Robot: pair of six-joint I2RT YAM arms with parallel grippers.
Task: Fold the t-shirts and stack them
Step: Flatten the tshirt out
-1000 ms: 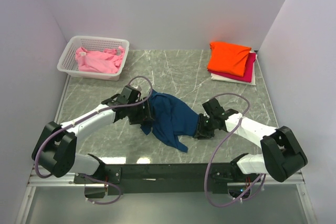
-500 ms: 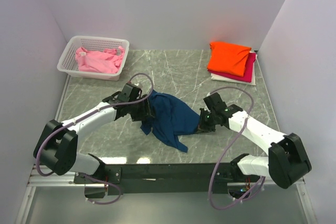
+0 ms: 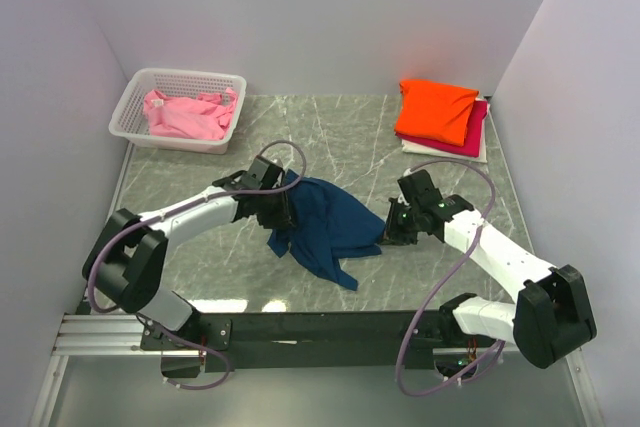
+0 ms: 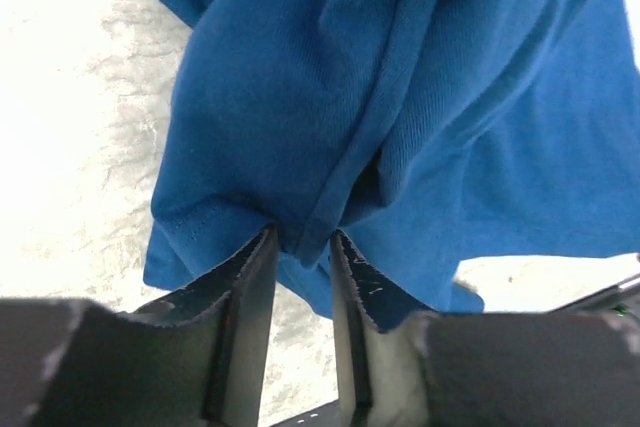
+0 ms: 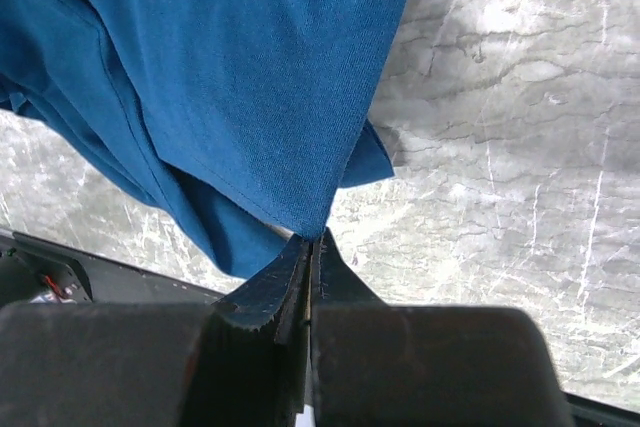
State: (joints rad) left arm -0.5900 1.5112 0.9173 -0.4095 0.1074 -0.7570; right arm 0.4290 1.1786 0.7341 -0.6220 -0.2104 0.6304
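Between pale lavender walls (image 3: 300, 17), a grey marbled surface (image 3: 340, 137) is carrying a navy t-shirt (image 3: 330, 227), which is lying bunched at its middle between both arms. At the far left, a white lattice basket (image 3: 135, 112) is holding a crumpled pink t-shirt (image 3: 185, 115). At the far right, an orange t-shirt (image 3: 435, 109), a magenta t-shirt (image 3: 476, 135) and a white t-shirt (image 3: 440, 152) are sitting stacked. Only the wrist views are showing the grips: the left gripper (image 4: 300, 242) is pinching a gathered fold, and the right gripper (image 5: 312, 242) is pressing together on a hem corner.

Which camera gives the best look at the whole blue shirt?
The top external view: the blue shirt shows whole, bunched between the left gripper and right gripper. Each wrist view shows only a part of it.
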